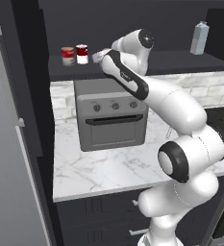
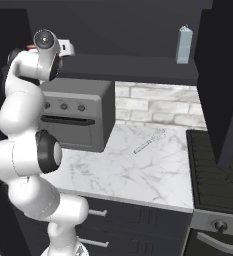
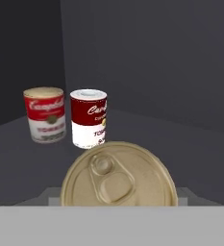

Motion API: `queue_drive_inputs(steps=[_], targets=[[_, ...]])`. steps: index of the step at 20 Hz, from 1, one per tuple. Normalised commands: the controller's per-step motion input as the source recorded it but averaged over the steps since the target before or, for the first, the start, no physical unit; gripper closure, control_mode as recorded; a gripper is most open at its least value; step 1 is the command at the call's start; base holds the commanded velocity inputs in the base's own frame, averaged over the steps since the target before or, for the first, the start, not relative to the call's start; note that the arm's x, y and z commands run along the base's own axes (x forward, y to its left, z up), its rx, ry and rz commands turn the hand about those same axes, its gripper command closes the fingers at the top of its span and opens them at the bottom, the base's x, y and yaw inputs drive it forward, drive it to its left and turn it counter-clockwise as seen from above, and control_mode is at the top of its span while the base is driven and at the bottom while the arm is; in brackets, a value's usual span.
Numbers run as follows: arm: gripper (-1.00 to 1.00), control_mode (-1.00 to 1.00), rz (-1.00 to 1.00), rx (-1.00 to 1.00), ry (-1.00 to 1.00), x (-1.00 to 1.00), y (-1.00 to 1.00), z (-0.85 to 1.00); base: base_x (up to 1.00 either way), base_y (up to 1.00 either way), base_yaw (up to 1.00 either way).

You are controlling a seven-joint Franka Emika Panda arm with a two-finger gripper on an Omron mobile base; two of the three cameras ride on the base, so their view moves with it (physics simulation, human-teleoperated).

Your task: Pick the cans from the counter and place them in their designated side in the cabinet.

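Two cans [image 3: 65, 120] stand side by side on the cabinet [image 1: 180, 60] shelf's left end. Your gripper [image 3: 118, 194] grips a third, gold-lidded can [image 3: 118, 178] just before them.

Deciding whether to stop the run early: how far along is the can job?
Two cans already stand together at the left end of the cabinet shelf. The gripper holds a third can at that shelf, not yet set down. No cans show on the counter.
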Motion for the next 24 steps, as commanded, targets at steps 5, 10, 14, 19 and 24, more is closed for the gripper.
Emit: queue_drive_inputs(steps=[5,10,14,19,24], targets=[[1.0,-1.0,0.02,-0.02,0.0,0.22,0.05,-0.04,0.0,0.0,0.0],[1.0,-1.0,0.02,-0.01,0.0,0.24,0.06,-0.04,0.0,0.0,0.0],[1.0,-1.0,0.02,-0.02,0.0,0.22,0.05,-0.06,0.0,0.0,0.0],[1.0,-1.0,0.01,-0.03,0.02,0.19,0.02,-0.15,0.0,0.0,0.0],[1.0,-1.0,0.01,-0.04,0.03,0.15,0.02,-0.24,0.0,0.0,0.0]])
